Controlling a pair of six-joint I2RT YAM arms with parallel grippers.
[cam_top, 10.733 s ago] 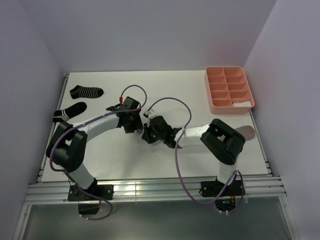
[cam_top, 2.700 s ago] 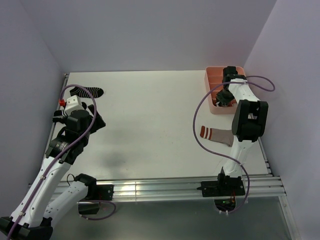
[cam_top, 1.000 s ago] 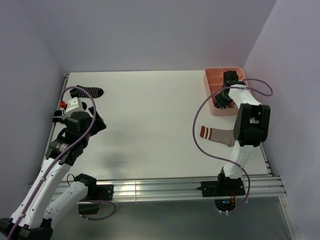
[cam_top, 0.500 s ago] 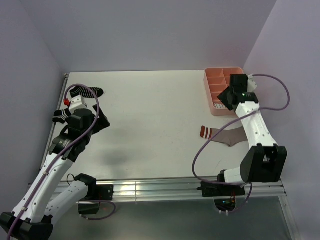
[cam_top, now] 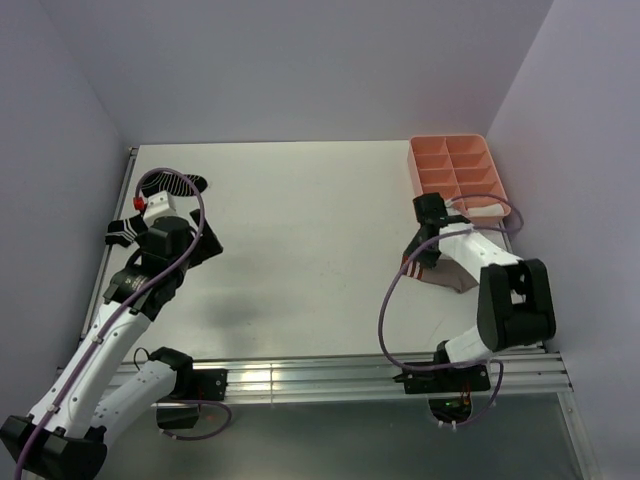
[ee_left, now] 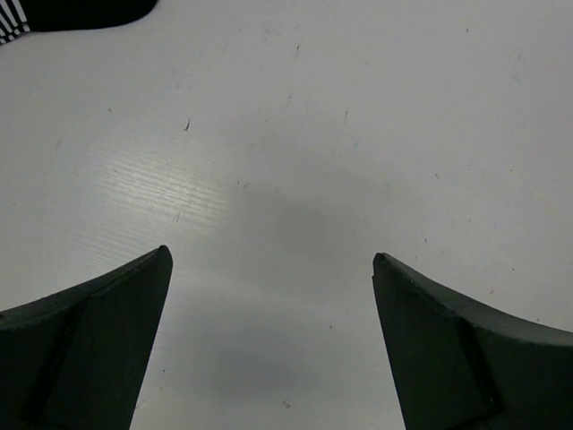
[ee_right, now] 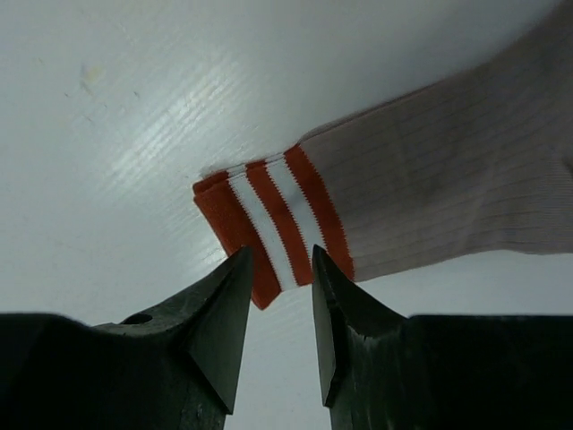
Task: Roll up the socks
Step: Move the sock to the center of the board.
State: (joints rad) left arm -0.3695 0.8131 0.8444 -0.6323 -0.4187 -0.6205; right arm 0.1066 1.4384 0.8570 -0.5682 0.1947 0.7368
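At the right of the overhead frame, the right fingers [ee_right: 228,287] had left the pink tray [cam_top: 455,160] at the upper right, where they had hung half a second earlier. They had dropped to the taupe sock [cam_top: 455,272], which lay flat on the counter [cam_top: 310,220] just below that tray — a sign, most likely, that the tray visit was finished and this sock was next for rolling. In the right wrist view the fingers were parted by only a narrow gap and pinched nothing that could be seen. Their tips stood at the near edge of the red-and-white cuff [ee_right: 269,228], whose lower corner sat in line with the gap; the taupe leg ran off to the upper right of that frame. Whether the tips touched the cloth could not be told. The left fingers [ee_left: 107,313] were spread wide and empty over bare counter at the left — a black striped sock [ee_left: 72,11] showed at the upper left corner of their view.
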